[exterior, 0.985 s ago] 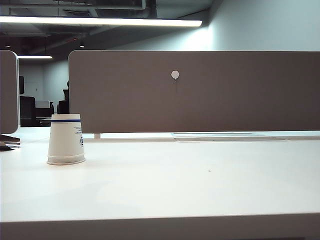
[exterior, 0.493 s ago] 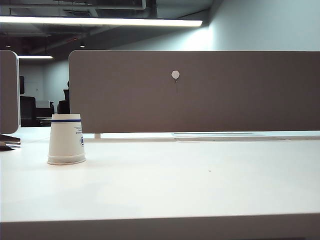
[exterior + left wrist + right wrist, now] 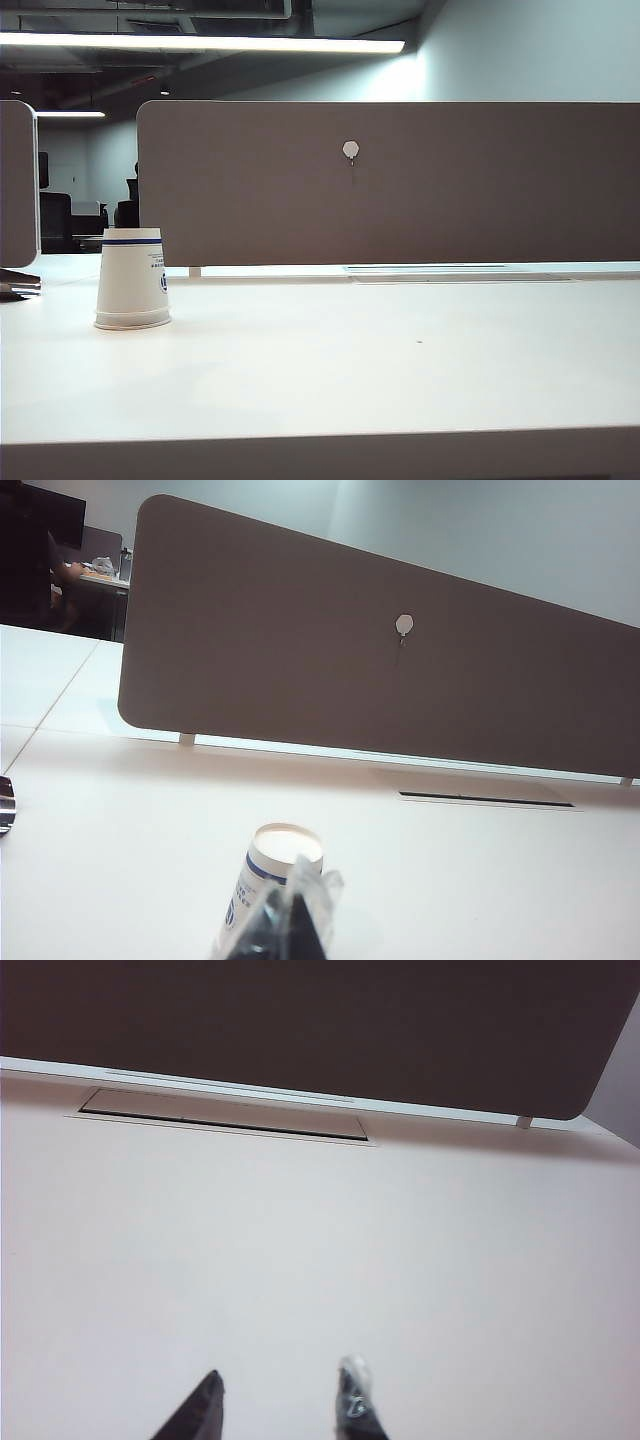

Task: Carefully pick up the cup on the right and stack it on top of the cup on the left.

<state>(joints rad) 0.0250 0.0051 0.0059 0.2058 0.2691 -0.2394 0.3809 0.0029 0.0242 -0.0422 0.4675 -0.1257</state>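
Note:
A white paper cup (image 3: 132, 279) with a blue band stands upside down on the left of the white table (image 3: 380, 370); I take it as the cup on the left. The cup on the right is out of view as a separate cup. In the left wrist view the same cup (image 3: 270, 875) stands just beyond my left gripper (image 3: 305, 882), whose fingers are pressed together with nothing between them. My right gripper (image 3: 282, 1372) hangs open over bare table, with nothing between its fingertips. Neither gripper shows in the exterior view.
A tall grey divider panel (image 3: 400, 180) with a small round hook runs along the table's far edge. A flat cable slot (image 3: 430, 268) lies in front of it. A dark metal object (image 3: 15, 285) pokes in at the left edge.

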